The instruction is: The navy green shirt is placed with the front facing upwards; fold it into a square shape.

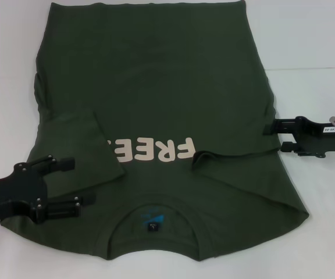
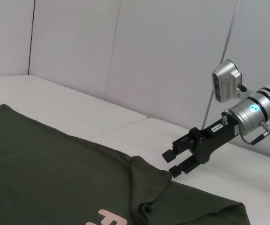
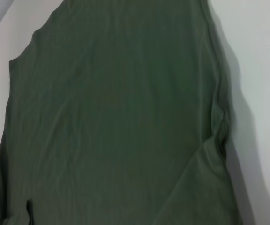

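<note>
Head view: the navy green shirt (image 1: 173,99) lies flat on the white desk (image 1: 324,35), collar nearest the robot. The left end effector (image 1: 77,183) is spread open, empty, over its sleeve.

Left wrist view: the right end effector (image 2: 172,161) gapes empty at the shirt's edge.

Right wrist view: only shirt fabric and desk.
</note>
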Available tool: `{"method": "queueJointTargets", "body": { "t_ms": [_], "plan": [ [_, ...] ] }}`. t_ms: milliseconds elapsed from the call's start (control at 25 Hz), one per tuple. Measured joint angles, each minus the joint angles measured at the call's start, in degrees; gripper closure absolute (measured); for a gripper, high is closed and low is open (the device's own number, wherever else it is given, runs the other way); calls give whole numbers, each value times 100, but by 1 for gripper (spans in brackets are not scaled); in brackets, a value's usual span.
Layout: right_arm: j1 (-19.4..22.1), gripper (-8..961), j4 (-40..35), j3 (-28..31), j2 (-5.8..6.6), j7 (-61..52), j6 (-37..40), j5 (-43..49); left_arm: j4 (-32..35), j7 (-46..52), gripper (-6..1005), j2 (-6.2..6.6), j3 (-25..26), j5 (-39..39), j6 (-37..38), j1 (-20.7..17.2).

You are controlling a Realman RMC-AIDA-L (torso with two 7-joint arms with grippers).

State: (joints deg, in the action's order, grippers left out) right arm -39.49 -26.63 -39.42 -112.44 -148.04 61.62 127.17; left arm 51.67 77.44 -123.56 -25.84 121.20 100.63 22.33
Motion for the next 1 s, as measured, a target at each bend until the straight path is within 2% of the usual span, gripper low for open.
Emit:
{"method": "queueJointTargets", "body": {
  "t_ms": [320,600,800,1000],
  "plan": [
    [-30,188,0,-69,-91,38,-155,0,-18,-13,55,0,0,0,0,6],
    [-49,189,9,-26,-101,69,-163,-82,-47,-25,55,0,0,0,-22,16],
    [-50,189,10,-12,-101,204,-153,-567,-60,-27,54,0,0,0,-39,17],
    [-100,189,151,1,-156,659,-191,-1230,-64,-28,54,0,0,0,-53,18]
  ]
}}
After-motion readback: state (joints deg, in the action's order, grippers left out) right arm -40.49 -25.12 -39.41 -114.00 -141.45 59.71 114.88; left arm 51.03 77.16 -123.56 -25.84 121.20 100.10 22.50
